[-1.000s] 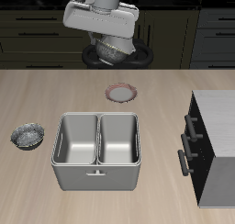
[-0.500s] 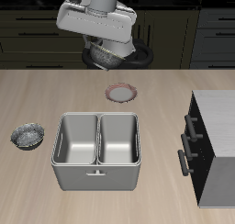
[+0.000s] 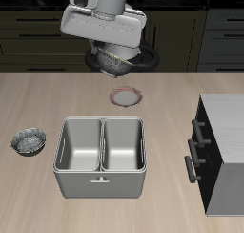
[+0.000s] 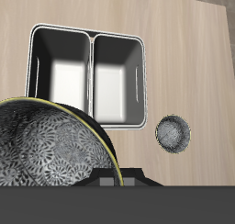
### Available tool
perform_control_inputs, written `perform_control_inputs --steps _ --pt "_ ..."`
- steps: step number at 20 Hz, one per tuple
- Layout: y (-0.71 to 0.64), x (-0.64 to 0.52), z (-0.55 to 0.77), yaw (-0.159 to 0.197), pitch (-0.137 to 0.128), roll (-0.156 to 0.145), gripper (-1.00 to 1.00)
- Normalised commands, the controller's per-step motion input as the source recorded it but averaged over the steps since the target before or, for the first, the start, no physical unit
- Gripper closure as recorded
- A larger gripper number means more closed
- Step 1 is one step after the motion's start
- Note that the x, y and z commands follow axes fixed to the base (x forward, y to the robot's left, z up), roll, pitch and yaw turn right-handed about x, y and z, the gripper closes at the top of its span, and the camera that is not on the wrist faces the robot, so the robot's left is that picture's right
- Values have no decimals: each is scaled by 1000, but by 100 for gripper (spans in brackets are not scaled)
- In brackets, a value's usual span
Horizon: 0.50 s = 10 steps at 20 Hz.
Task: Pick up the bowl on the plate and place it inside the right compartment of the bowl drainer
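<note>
My gripper (image 3: 115,52) hangs high above the back of the table, shut on the silver-grey speckled bowl (image 3: 107,58). In the wrist view the bowl (image 4: 44,147) fills the close foreground, and my fingertips show on either side of its rim. The pinkish-brown plate (image 3: 126,96) lies bare on the table, below the held bowl and slightly nearer the front edge. The grey bowl drainer (image 3: 100,184) stands nearer the front edge than the plate. Both of its wells hold nothing, including the right compartment (image 3: 124,146), which also appears in the wrist view (image 4: 62,81).
A second, identical silver-grey bowl (image 3: 29,140) rests on the table beside the drainer, also visible in the wrist view (image 4: 173,133). A dark cabinet with handles (image 3: 219,151) stands on the drainer's other side. Dark drawers run behind the table.
My gripper, still holding the bowl, has lowered slightly and shifted a little sideways above the back of the table. Nothing on the table has moved.
</note>
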Motion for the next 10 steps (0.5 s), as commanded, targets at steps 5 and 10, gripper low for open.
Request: perform_control_inputs --steps 5,10 --pt "86 210 -30 23 0 10 100" --pt "234 303 67 14 -3 21 100"
